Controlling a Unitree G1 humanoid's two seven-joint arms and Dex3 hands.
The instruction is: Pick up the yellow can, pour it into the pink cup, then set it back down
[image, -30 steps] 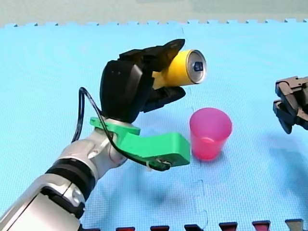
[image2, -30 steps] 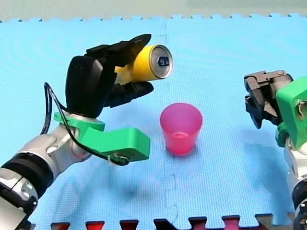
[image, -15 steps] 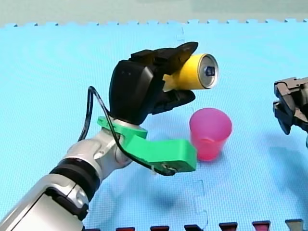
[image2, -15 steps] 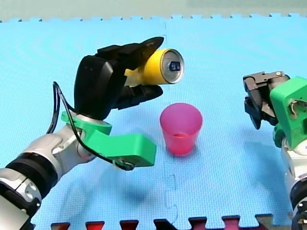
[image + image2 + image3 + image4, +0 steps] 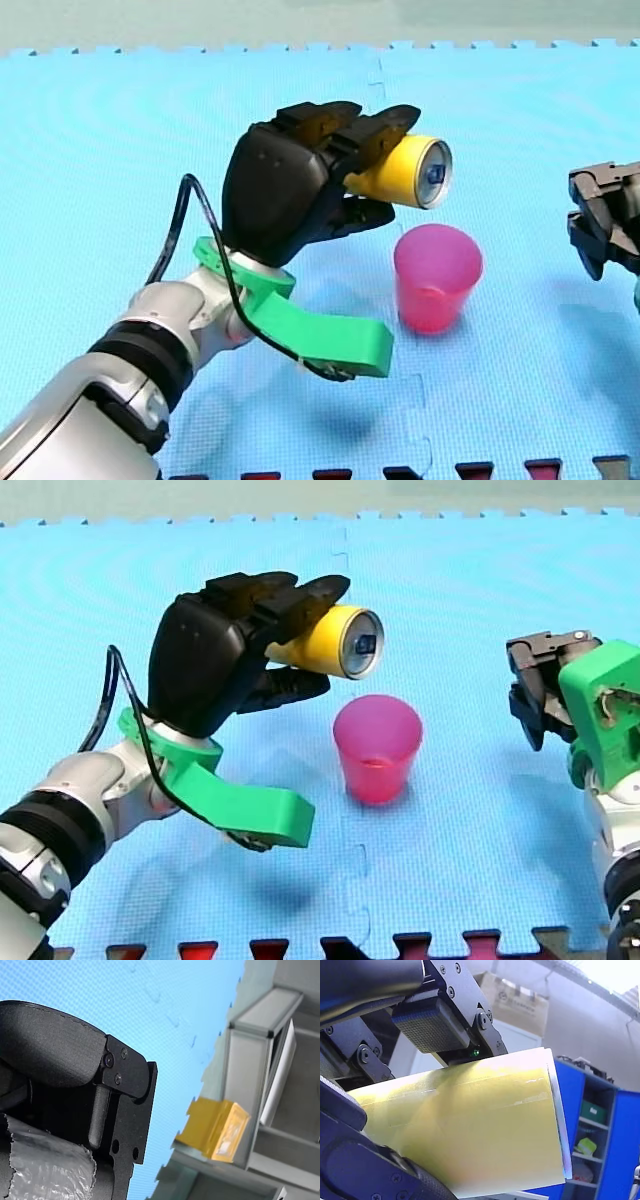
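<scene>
- The left hand's fingers are clenched around the can. Two black fingers lie over its top side and the thumb presses from beneath.
- In the second wrist view, a ribbed finger pad sits just off the can's yellow wall.
- The can lies tipped on its side in the air. Its silver lid end points to the right, toward the cup.
- The lid end is above the cup's rim and a little to its left. It does not touch the cup.
- The cup is pink and stands upright on the mat, near the middle of the scene. It is not possible to tell whether there is any liquid inside.
- The left hand comes in from the lower left. A green bracket is fixed at its wrist, and a black cable loops beside it.
- The right hand holds nothing. It sits at the right edge, well apart from the cup, and it is open.
- The mat is bright blue foam made of interlocking tiles, and it covers the whole surface.
</scene>
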